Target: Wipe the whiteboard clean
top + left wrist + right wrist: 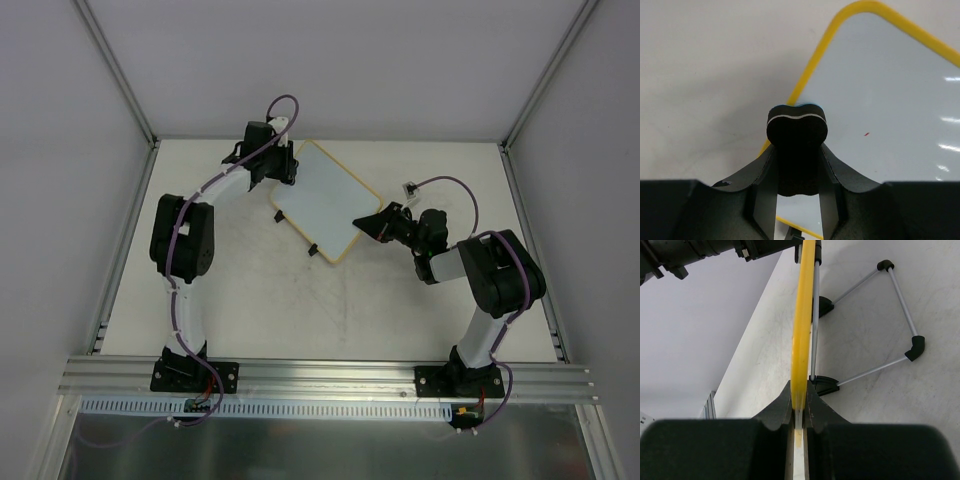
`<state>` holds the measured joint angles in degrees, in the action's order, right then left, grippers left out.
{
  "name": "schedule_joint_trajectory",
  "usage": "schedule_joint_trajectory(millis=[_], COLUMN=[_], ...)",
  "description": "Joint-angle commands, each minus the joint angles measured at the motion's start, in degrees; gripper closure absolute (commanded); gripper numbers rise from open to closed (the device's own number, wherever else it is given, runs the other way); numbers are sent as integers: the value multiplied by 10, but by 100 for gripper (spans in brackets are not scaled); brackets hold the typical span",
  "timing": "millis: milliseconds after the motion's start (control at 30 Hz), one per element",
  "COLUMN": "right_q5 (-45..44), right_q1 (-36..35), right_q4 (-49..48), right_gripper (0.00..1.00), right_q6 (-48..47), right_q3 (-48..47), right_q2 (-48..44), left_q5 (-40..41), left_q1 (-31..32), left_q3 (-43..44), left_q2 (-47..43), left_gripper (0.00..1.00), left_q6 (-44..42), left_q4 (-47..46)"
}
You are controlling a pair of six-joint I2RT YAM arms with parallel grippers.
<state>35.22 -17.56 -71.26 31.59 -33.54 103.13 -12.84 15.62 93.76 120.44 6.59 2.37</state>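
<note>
The whiteboard [325, 195] is a small white board with a yellow-tan frame, lying tilted at the back middle of the table, two black clips on its near-left edge. My left gripper [278, 165] is at its far-left corner, shut on a small black eraser block [796, 142] whose tip rests at the board's frame edge [812, 65]. A tiny red mark [866, 134] shows on the white surface. My right gripper [372, 224] is shut on the board's right edge, seen edge-on as a yellow strip [802, 330] between my fingers.
A thin wire stand with black corner pieces [880, 325] is folded out behind the board. Aluminium rails frame the table [330, 330] at left, right and front. Grey walls close in the back and sides.
</note>
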Motion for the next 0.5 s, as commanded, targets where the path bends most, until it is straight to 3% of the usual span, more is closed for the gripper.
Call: schedule_joint_trajectory(millis=[0,467], right_q5=[64,67], right_q1=[-18,-18], right_q4=[-165,-165], right_gripper=[100,100], right_q6=[-1,0], right_q3=[-22,-22], right_q2=[-10,-13], left_q5=[42,14], left_q1=[60,125], left_q3=[21,15], left_q2=[-26,1], left_gripper=[100,100], left_q6=[-33,-24], left_q4=[4,3])
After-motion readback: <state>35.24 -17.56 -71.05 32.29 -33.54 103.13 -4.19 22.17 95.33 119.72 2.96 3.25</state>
